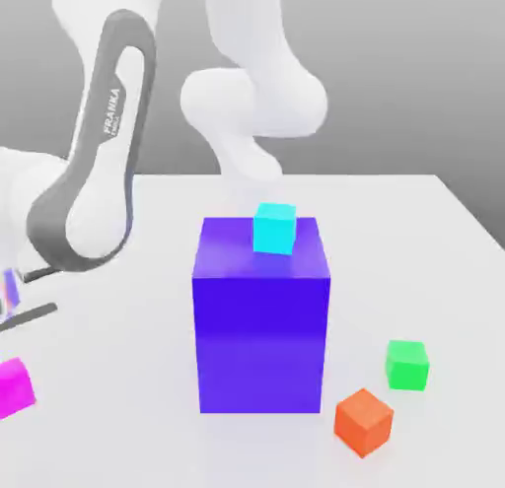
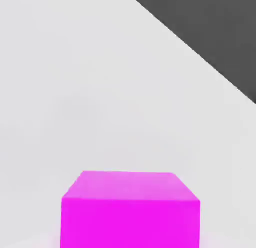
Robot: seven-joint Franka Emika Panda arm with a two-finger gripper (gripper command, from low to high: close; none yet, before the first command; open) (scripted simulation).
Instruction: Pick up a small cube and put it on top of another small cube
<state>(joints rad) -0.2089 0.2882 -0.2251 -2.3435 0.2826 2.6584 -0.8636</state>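
Observation:
The small magenta-pink cube (image 1: 12, 385) sits at table level at the exterior view's far left edge, partly cut off by the frame. In the hand view the same cube (image 2: 131, 212) lies directly under the hand and very close. My gripper (image 1: 10, 323) comes down just above the cube at that left edge and is not yet shut on it. The small green cube (image 1: 406, 364) rests on the table at the exterior view's right, well apart from the gripper and beside the big block.
A big purple-blue block (image 1: 261, 318) stands mid-table with a cyan cube (image 1: 274, 228) on top. An orange cube (image 1: 363, 421) lies in front of the green one. The white table (image 1: 118, 427) ends in a dark edge (image 2: 210, 36) in the hand view.

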